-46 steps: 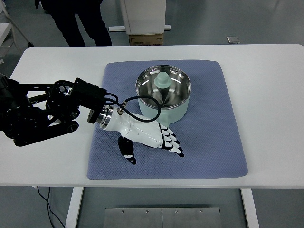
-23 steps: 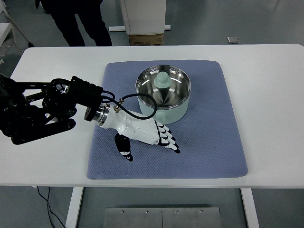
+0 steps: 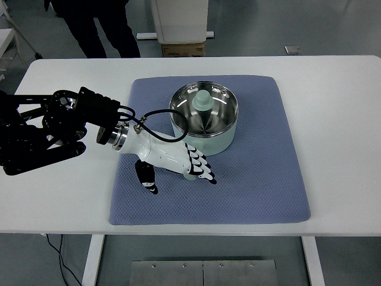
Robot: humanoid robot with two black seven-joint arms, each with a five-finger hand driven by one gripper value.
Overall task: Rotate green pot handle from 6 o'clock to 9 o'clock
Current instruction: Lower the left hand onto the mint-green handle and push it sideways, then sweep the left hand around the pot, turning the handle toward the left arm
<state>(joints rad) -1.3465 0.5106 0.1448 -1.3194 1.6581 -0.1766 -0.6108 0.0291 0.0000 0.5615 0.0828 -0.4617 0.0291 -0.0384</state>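
Left hand (image 3: pixel 178 161) held open over the blue mat (image 3: pixel 268 179), nothing grasped.
The fingers (image 3: pixel 201 168) are spread and extended, the thumb (image 3: pixel 144 177) pointing down toward the near edge. The green pot (image 3: pixel 205 116) is seen just beyond the fingertips, up and to the right, apparently not touched; its handle cannot be made out.

**Left arm reaching in, fingers spread**

The black left arm (image 3: pixel 41 128) comes in from the left edge. Its white left robot hand (image 3: pixel 169 159) points to the lower right, palm down, fingers (image 3: pixel 202 168) stretched out and relaxed, thumb (image 3: pixel 145 177) pointing downward, holding nothing.
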